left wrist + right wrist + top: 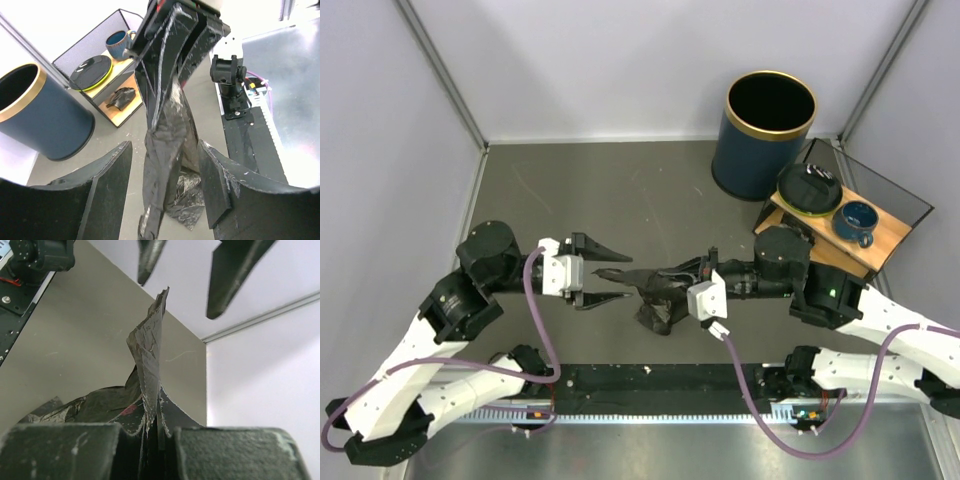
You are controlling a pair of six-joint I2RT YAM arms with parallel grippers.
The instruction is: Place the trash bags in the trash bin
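Observation:
A black crinkly trash bag [658, 305] is stretched between my two grippers above the table, and its loose end hangs in the air. My right gripper [655, 283] is shut on the bag; in the right wrist view a thin strip of bag [149, 355] rises out of the closed right gripper [160, 426]. My left gripper [627, 277] is open, its fingers on either side of the bag's end. In the left wrist view the bag [162, 170] runs through the gap of the left gripper [165, 150] without being pinched. The navy trash bin [768, 135] with a gold rim stands upright at the back right.
A wooden shelf [885, 238] in a mesh rack stands right of the bin. It carries a black plate [809, 187] and a blue mug [857, 222]. A small black crumpled thing [120, 97] lies on its lower board. A black rail [650, 380] runs along the near edge.

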